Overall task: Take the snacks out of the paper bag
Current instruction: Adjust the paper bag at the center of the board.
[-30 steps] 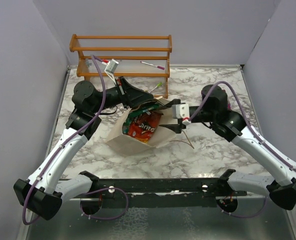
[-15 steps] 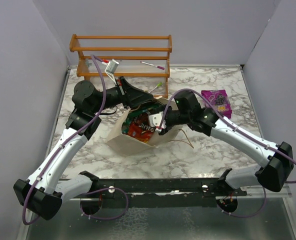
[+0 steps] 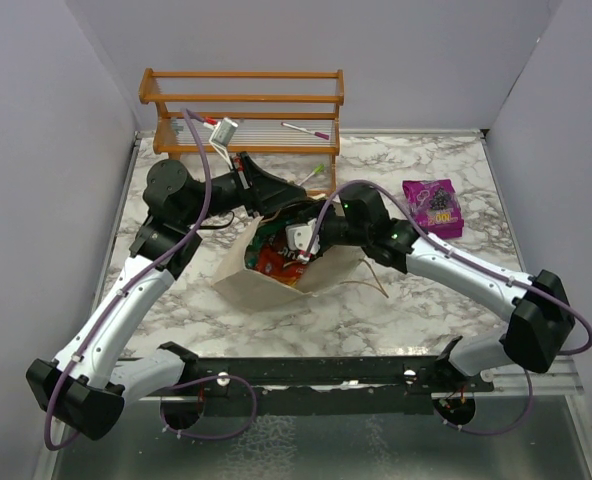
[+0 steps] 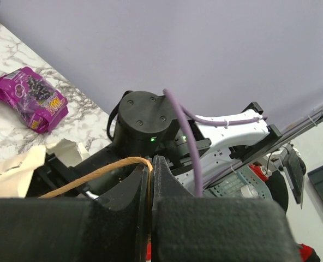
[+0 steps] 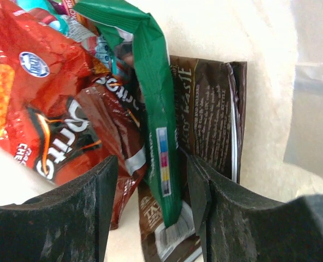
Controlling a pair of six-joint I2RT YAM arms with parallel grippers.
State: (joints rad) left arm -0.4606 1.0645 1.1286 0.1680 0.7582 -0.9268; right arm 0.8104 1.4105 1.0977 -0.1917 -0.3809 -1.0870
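marble, white with grey veins, makes the one table (image 3: pixel 426 300). two black and white arms reach in over it. one wooden rack (image 3: pixel 241 100) of slatted shelves stands at the far edge; the few bits on it are too small to name.

one cream paper bag (image 3: pixel 251 290) stands upright at the centre, its mouth open and crumpled. most of its inside is hidden from above by both arms.

one snack is out: a crinkly purple packet (image 3: pixel 433 205), flat on the marble well to the right of the bag. three packets show plainly inside (shiny foil, all creased): a red packet (image 5: pixel 36 98), a green packet (image 5: pixel 153 98) and a dark brown packet (image 5: pixel 210 114). scraps of teal above them are cut off.

the left gripper (image 4: pixel 151 164) is clamped tight on one thin tan string handle (image 4: pixel 96 173).

the right gripper (image 5: pixel 149 169) is inside the bag, jaws partly apart, straddling the green packet's sealed end; whether they press it i cannot tell.
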